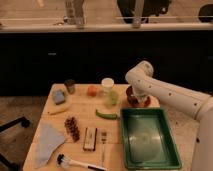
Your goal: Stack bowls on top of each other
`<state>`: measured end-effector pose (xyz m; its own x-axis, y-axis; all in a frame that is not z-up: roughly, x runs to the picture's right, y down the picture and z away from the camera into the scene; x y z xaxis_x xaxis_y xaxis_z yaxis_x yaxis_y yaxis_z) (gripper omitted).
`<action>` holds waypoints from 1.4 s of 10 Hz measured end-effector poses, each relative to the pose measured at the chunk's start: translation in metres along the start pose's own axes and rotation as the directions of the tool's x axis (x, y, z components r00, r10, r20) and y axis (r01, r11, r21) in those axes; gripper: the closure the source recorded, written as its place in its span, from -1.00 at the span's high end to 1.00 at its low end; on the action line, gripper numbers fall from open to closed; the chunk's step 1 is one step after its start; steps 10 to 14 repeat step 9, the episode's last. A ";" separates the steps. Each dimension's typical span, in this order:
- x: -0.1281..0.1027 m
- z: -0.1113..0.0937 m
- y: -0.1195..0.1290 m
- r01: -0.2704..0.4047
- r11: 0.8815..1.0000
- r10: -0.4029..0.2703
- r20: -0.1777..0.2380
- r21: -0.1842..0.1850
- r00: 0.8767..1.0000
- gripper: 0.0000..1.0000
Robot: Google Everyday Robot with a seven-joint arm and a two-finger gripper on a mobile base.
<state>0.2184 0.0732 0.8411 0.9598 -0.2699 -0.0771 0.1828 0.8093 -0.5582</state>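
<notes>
At the table's back right, a dark maroon bowl [131,93] sits in or against an orange-red bowl [143,104]; I cannot tell which. My gripper [136,96] reaches down from the white arm's bent elbow, right over both bowls. It hides most of them. I cannot tell whether it touches or holds the maroon bowl.
A large green tray [150,156] lies just in front of the bowls. A pale green cup [111,98], a white-lidded cup [107,83], an orange fruit [92,91], a dark can [70,86] and a blue sponge [59,96] stand to the left. A green pod [106,115], a cloth [49,141] and a brush [75,163] lie nearer the front.
</notes>
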 end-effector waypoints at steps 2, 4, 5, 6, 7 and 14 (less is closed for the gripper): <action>0.001 0.000 0.001 -0.002 1.000 0.002 0.000 -0.001 1.000 -0.45; 0.000 0.000 0.000 0.000 1.000 0.000 0.000 -0.001 1.000 -0.05; 0.000 0.000 0.000 0.000 1.000 0.000 0.000 -0.001 1.000 0.11; 0.000 0.000 0.000 0.000 1.000 0.000 0.000 -0.001 1.000 0.35; 0.000 0.000 0.000 -0.001 1.000 0.001 0.000 -0.001 1.000 0.53; 0.000 0.000 0.000 0.000 1.000 0.000 0.001 0.001 1.000 0.60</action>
